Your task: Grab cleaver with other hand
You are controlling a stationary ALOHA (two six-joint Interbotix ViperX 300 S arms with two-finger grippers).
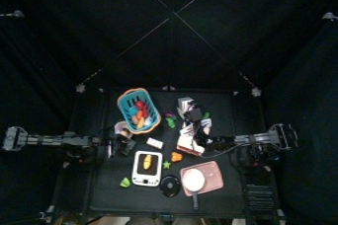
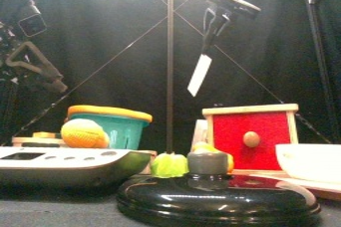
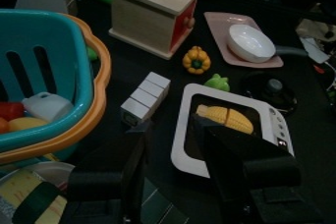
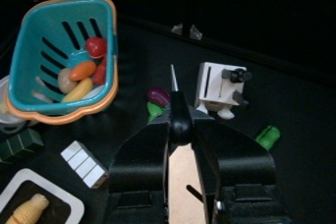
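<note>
Black curtains ringed the tabletop [image 1: 113, 185]. Our right gripper [image 4: 175, 147] clamped its jaws on the cleaver [image 2: 200, 74], held high above the middle. Our left gripper [image 3: 184, 174] waited open-jawed near the left edge; we should present the blade's free end squarely.

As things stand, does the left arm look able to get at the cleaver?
Probably yes. The cleaver hangs in the air, pinched in the right gripper, its blade bare below with nothing around it. The left gripper is open but low at the table's left, so it would have to rise and cross.
</note>
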